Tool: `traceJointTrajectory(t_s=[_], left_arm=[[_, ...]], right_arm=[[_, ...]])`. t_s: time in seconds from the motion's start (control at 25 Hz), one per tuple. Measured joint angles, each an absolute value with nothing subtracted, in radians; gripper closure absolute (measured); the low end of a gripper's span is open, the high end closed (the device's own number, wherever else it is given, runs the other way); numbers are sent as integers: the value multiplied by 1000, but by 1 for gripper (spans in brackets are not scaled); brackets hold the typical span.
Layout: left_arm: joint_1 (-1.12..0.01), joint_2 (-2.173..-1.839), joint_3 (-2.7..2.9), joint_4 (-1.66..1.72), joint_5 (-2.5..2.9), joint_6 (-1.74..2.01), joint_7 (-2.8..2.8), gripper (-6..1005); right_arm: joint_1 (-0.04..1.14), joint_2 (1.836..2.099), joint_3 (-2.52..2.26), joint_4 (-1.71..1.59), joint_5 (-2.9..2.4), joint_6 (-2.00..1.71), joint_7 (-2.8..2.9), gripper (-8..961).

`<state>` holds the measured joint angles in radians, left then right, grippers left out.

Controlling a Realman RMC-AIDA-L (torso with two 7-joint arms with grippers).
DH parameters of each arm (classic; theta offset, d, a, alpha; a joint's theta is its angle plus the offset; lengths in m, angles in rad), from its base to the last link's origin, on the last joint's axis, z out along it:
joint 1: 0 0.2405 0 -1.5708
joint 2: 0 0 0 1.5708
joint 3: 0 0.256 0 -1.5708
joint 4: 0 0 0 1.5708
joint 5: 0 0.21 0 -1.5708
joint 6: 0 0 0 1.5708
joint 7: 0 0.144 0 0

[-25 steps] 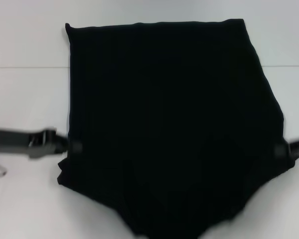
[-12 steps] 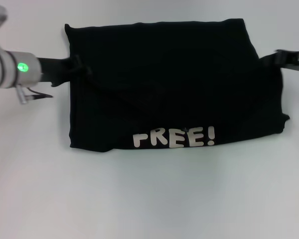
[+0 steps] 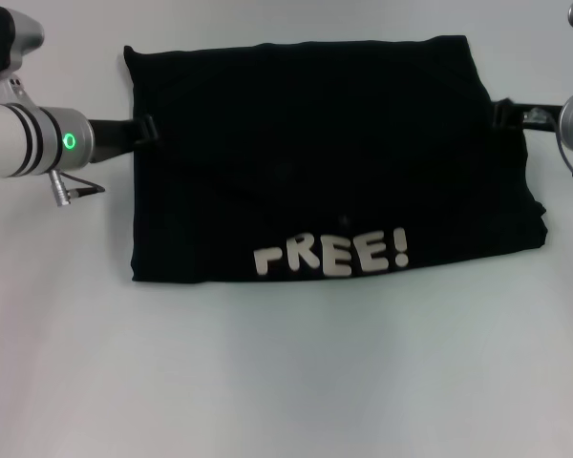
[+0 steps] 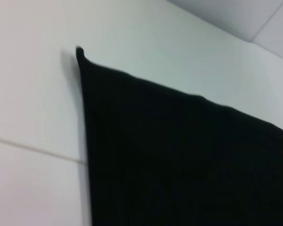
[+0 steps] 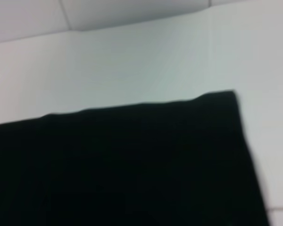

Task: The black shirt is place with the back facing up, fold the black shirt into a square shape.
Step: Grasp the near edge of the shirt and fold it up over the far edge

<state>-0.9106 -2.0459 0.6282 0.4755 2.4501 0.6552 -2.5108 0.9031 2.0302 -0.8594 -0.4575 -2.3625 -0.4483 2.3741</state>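
Head view: black shirt [image 3: 325, 162] lies folded into a wide rectangle on the far half of the white worktop [image 3: 286, 382], roughly centred between the left and right edges. Cream "FREE!" print [image 3: 332, 258] faces up along the fold edge nearest the robot. Near-right corner of the cloth bulges out a bit, far edge straight. Left gripper [image 3: 145, 130] sits at the shirt's left edge, toward the far-left corner; right gripper [image 3: 504, 114] at the right edge, toward the far-right corner. Both touch or nearly touch the fabric; can't tell whether fingers are apart or pinching cloth, too dark against the shirt

Left wrist view: only the shirt's far-left corner [image 4: 81, 52] and bare worktop, own fingers not in shot, state can't be told

Right wrist view: shirt's far-right corner [image 5: 231, 96] on white surface, no fingers visible either

Handling, my judgement: soft light cotton, limp, layers will slide over each other and sag if lifted by one point. Not fragile. Still wider than deep, so probably one more fold sideways for a square. Best hold is the short side's two corners, pinching all layers together, lifting low so the stack doesn't splay
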Motion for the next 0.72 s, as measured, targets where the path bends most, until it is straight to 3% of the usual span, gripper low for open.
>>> traceJointTrajectory(t_s=[0.72], left_arm=[[-924,-2118,641,570,2436,477,-2534,971]], right_arm=[[958,2023,-882,-454,-2363,-361,2375,888]])
